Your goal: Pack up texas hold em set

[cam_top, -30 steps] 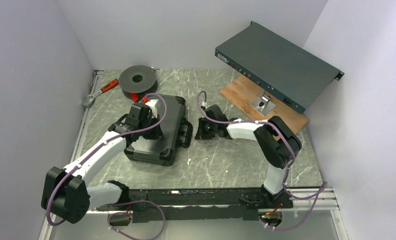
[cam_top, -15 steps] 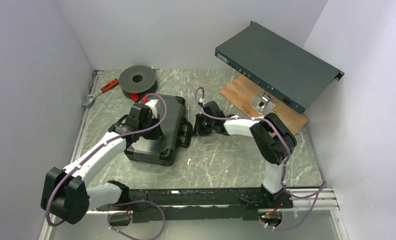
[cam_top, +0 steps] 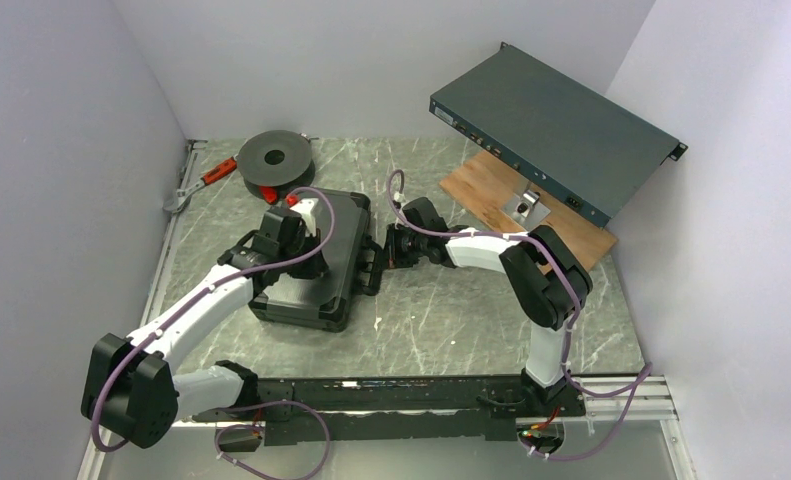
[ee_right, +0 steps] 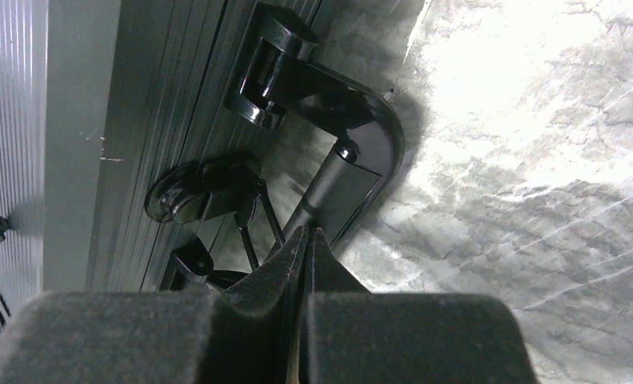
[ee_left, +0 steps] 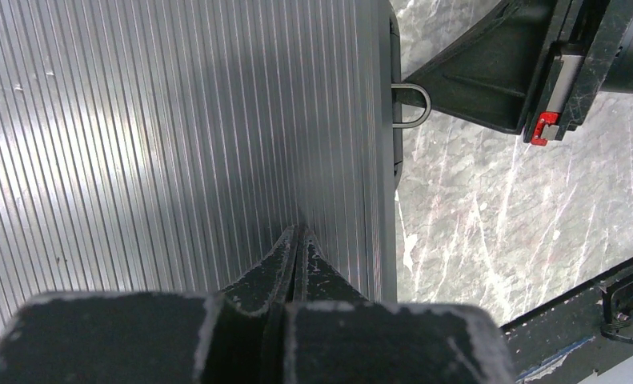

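Observation:
The texas hold em set's black briefcase [cam_top: 316,300] lies closed on the marble table, with its ribbed lid [ee_left: 177,136] facing up. No chips or card decks show. My left gripper [cam_top: 309,262] is shut, its tips [ee_left: 299,230] resting on the lid near the handle-side edge. My right gripper [cam_top: 383,250] is shut on nothing and sits low against the case's front. Its tips [ee_right: 306,230] are at the black handle [ee_right: 361,136], beside a latch [ee_right: 205,192].
A black round spool [cam_top: 276,160] and a red-handled wrench [cam_top: 199,183] lie at the back left. A large dark-grey metal box [cam_top: 556,130] leans over a wooden board [cam_top: 491,185] with a metal bracket [cam_top: 527,207] at the back right.
My right gripper has moved slightly left at the case's handle. The left gripper has stayed on the lid.

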### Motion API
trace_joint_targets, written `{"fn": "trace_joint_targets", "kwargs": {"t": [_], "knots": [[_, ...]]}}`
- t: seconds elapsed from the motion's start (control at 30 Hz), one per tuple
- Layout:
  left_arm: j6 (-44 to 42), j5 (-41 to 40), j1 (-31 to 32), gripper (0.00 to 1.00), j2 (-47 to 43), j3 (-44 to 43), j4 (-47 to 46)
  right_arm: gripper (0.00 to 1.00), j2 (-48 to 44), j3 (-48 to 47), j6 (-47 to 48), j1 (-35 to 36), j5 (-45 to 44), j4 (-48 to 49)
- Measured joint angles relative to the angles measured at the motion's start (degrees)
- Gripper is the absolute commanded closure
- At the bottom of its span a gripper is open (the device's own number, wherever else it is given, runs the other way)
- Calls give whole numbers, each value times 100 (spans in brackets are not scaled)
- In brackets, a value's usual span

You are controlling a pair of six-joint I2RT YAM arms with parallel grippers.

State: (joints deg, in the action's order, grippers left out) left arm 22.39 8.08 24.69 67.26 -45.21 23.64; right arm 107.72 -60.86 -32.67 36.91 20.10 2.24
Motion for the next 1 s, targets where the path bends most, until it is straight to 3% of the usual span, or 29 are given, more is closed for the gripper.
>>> {"fn": "trace_joint_targets", "kwargs": {"t": [0.53,1.0], "knots": [[87,-42,48,100,-13,59,-107,100,9,-76,-186,68,299,2],[149,-83,184,100,0,133,-352,100,350,-859,-334,254,417,-223]]}}
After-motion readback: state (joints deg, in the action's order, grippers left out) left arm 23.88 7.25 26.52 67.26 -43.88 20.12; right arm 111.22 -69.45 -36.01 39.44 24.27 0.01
